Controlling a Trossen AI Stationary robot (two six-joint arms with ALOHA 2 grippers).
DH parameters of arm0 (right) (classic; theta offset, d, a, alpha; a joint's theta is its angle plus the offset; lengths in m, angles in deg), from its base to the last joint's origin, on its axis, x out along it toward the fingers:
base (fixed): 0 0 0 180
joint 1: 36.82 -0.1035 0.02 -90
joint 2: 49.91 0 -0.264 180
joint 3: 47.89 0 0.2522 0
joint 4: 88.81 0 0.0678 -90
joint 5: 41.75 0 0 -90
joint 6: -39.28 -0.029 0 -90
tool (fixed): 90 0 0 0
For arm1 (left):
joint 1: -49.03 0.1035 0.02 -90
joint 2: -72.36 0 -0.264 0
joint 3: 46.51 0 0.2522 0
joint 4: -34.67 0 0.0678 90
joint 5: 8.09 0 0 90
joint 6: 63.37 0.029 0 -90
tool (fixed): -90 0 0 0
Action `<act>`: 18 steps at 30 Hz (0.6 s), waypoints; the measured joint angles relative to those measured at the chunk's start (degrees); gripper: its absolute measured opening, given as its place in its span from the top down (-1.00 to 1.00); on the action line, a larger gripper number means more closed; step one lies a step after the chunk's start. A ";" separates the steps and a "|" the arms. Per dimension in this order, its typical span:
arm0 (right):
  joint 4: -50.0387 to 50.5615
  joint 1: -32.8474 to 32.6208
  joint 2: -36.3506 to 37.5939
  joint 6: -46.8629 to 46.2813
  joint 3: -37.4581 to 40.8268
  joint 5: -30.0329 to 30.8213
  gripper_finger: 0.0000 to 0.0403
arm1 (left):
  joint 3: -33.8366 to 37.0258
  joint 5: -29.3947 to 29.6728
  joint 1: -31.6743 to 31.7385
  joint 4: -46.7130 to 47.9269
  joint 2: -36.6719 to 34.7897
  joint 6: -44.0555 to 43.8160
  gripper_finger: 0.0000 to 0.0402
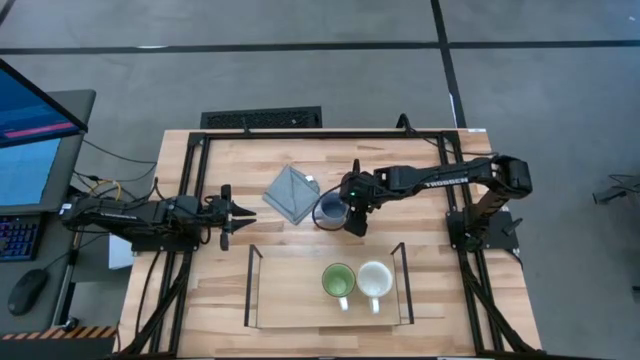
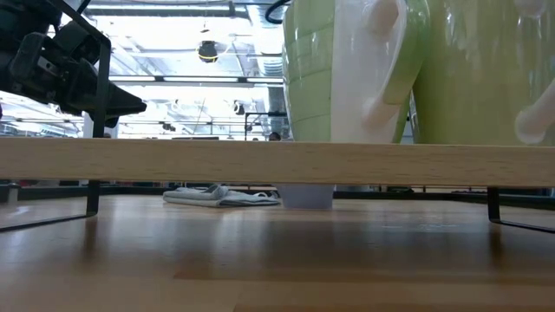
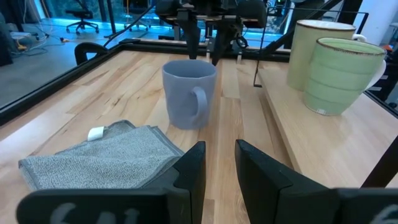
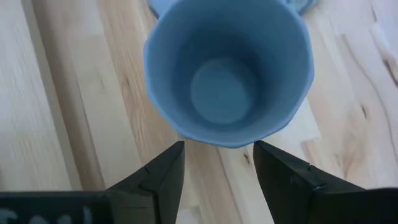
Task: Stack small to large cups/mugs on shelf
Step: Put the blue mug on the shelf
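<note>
The blue-grey mug [image 1: 328, 210] stands upright on the tabletop, just far of the shelf [image 1: 300, 300], its handle [image 3: 200, 99] turned toward the left arm. My right gripper [image 4: 217, 163] hangs open over it and slants down. Its two fingers [image 3: 193, 37] stand just above the part of the rim nearest the right arm, and I see no touch. The green mug [image 1: 338, 280] and the cream-white mug [image 1: 374, 280] stand side by side on the shelf board. My left gripper [image 3: 219, 149] waits level at the table's left, open by a narrow gap with nothing in it.
A folded grey cloth [image 1: 292, 193] lies on the table just left of the blue-grey mug. The shelf's thin black wire ends [image 1: 250, 285] rise at both short sides. The left half of the shelf board [image 1: 285, 290] is bare wood. A black frame [image 1: 300, 133] runs around the table.
</note>
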 joint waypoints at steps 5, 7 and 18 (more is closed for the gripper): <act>-2.03 0.72 0.00 0.44 0.00 0.01 -0.05 | 0.01 0.00 -0.01 0.00 0.00 0.01 0.62; -2.05 1.08 0.00 0.44 0.00 0.00 -0.05 | 0.00 0.00 -0.02 0.00 0.00 0.01 0.62; -7.56 2.16 0.02 3.02 0.00 1.59 -0.05 | 0.00 0.00 0.00 0.00 0.00 0.01 0.62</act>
